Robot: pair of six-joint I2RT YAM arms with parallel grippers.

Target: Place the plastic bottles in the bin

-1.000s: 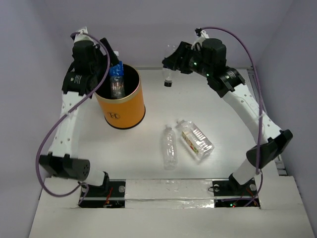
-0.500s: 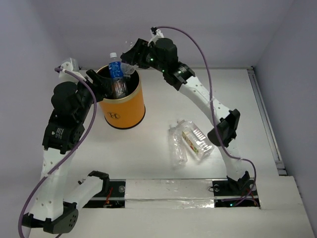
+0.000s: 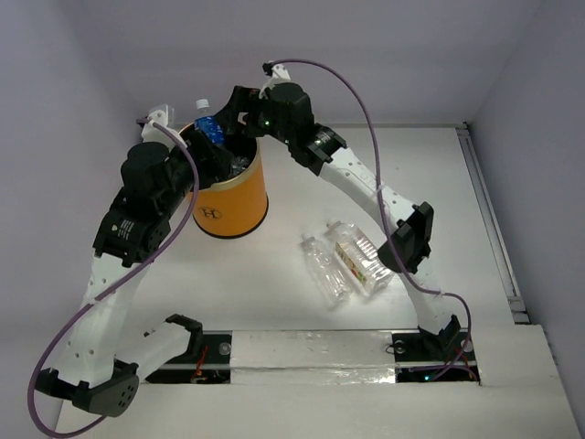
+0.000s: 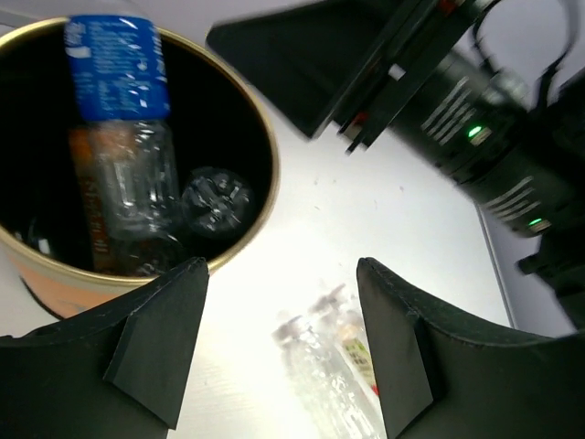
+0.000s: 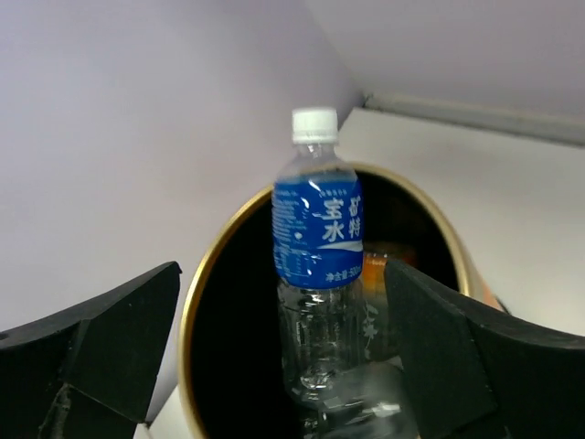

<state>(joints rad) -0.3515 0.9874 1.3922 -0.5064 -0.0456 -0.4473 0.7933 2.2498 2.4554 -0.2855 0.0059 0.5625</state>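
The orange-yellow bin [image 3: 228,203] stands at the back left. A blue-labelled bottle [image 3: 205,125] with a white cap pokes above its rim, and the same blue-labelled bottle [image 5: 318,229] stands between my right fingers without touching them. An orange bottle [image 4: 88,183] and a clear one [image 4: 215,201] lie deeper inside. My right gripper [image 3: 234,119] [image 5: 283,274] hangs open over the bin's mouth. My left gripper [image 3: 203,157] [image 4: 281,274] is open and empty by the bin's left rim. On the table lie a clear bottle [image 3: 327,269] and a yellow-green-labelled bottle [image 3: 362,259].
The right arm [image 3: 366,187] reaches across the table's middle from its base at the near edge. Its black wrist [image 4: 457,119] sits close above my left gripper. White walls rise behind the bin and along the left side.
My right arm swung from the back right to over the bin and its jaws opened wide. My left arm shifted but stayed by the rim. The clear table bottle turned slightly.
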